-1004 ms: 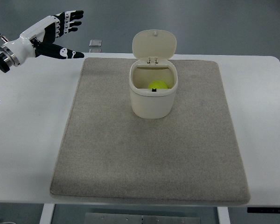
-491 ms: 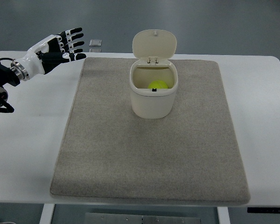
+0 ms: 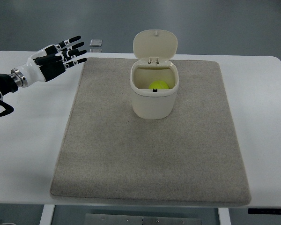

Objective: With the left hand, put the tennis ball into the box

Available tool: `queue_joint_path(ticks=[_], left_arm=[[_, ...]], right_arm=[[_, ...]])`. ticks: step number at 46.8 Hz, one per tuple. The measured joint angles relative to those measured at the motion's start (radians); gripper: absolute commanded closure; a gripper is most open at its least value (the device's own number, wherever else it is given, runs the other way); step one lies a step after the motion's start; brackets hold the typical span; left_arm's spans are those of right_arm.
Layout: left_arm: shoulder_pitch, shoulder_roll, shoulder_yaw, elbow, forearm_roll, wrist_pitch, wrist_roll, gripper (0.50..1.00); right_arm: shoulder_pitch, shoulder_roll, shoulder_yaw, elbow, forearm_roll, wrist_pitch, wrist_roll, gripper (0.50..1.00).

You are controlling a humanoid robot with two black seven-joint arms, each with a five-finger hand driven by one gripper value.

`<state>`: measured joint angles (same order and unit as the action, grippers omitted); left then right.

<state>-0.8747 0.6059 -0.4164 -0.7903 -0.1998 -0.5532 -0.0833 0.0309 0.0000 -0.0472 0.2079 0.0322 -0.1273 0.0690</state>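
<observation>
A yellow-green tennis ball (image 3: 158,86) lies inside the cream box (image 3: 152,104), which stands on the grey mat with its hinged lid (image 3: 154,44) raised at the back. My left hand (image 3: 61,55) is white and black, at the far left over the white table beside the mat's back left corner, well apart from the box. Its fingers are spread and it holds nothing. My right arm does not show.
The grey mat (image 3: 150,154) covers most of the white table (image 3: 28,140). A small flat grey object (image 3: 96,43) lies at the table's back edge, just beyond my left hand's fingertips.
My left hand has dropped lower and moved slightly toward the front, turning so its fingers point to the right. The ball and box have not moved.
</observation>
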Motion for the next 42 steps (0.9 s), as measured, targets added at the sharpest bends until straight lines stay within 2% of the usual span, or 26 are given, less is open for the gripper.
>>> queue_joint_path(ticks=[7, 14, 42], left_arm=[[0.000, 0.002, -0.013, 0.012, -0.066, -0.035, 0.032, 0.506], [0.000, 0.004, -0.024, 0.019, -0.140, -0.039, 0.062, 0.506], [0.014, 0.002, -0.049, 0.020, -0.141, -0.043, 0.062, 0.506]], right_arm=[[0.000, 0.000, 0.000, 0.000, 0.000, 0.000, 0.000, 0.599], [0.001, 0.000, 0.000, 0.000, 0.000, 0.000, 0.000, 0.599], [0.000, 0.000, 0.000, 0.000, 0.000, 0.000, 0.000, 0.599]])
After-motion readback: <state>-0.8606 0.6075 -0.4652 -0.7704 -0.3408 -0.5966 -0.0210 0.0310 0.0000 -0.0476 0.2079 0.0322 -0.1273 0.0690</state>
